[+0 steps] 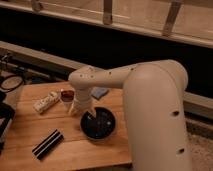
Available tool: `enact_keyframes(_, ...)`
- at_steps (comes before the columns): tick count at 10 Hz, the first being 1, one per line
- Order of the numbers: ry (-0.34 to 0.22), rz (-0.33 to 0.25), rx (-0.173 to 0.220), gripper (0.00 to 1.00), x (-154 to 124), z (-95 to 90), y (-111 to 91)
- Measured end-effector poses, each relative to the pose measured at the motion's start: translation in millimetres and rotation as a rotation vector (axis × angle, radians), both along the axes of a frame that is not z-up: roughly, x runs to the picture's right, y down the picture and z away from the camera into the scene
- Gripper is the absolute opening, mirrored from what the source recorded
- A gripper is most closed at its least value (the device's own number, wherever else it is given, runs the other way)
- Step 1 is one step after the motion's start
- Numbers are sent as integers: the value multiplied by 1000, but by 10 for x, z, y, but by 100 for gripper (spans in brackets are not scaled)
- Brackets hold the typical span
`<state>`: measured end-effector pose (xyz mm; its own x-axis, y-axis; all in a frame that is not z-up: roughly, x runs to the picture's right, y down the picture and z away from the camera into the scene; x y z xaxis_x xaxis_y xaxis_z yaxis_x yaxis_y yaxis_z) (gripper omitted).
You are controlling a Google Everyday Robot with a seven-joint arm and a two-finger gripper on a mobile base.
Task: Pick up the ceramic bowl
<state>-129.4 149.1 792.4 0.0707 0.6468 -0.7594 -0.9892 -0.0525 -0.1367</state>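
Sitting on the wooden tabletop (25, 127), right of centre, the ceramic bowl (99, 125) is round, shallow and glossy dark, with faint light speckles inside. The gripper (84, 108) hangs at the bowl's upper-left rim; it is open. Just behind and to the left stands a small clear cup (67, 95) with dark red contents, close beside the gripper. A white packet (46, 102) lies left of the cup, a blue cloth (99, 92) behind the bowl, and a black striped bar (48, 144) near the front-left. The cream robot arm (152, 110) is bulky and covers the table's right side. A cable loop (11, 82) sits far left.
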Motion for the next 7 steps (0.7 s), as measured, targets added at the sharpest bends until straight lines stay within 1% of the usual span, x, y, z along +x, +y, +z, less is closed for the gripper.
enact_keyframes(3, 0, -18, -47, 80, -15, 61, 152)
enact_keyframes(5, 2, -26, -94, 80, -28, 119, 265)
enact_keyframes(7, 9, -24, -137, 79, -3, 167, 328)
